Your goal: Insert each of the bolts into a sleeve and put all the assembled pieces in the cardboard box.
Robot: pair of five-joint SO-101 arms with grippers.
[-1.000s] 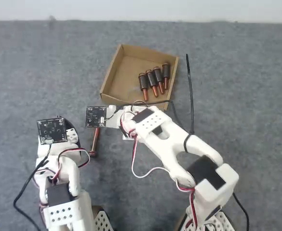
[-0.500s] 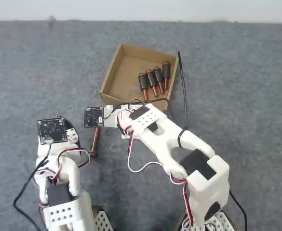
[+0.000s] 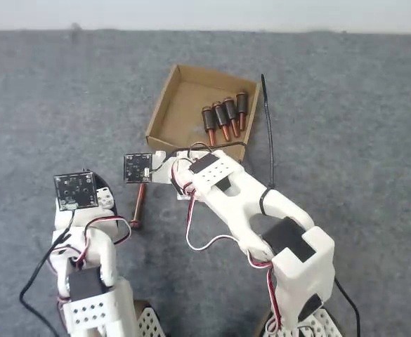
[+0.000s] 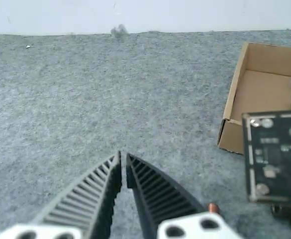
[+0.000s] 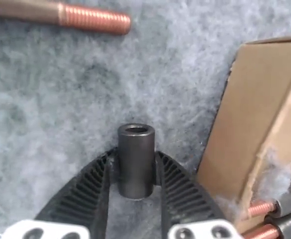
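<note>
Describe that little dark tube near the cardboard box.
The sleeve is a short, smooth, dark cylinder, metal by its look, hollow with one open end showing. The right gripper clamps it from both sides, its length running along the fingers. Grey carpet lies beneath, the cardboard box wall close by; the bolt lies apart.

The desk point(image 3: 346, 105) has a rough, fuzzy grey felt covering. The cardboard box point(image 5: 244, 109) is matt brown paperboard. The sleeve point(image 5: 135, 164) is smooth dark metal with a dull finish. The bolt point(image 5: 55, 14) is coppery metal with a ridged thread. The right end effector point(image 5: 135, 157) and left end effector point(image 4: 124, 158) are ribbed matt black plastic.
</note>
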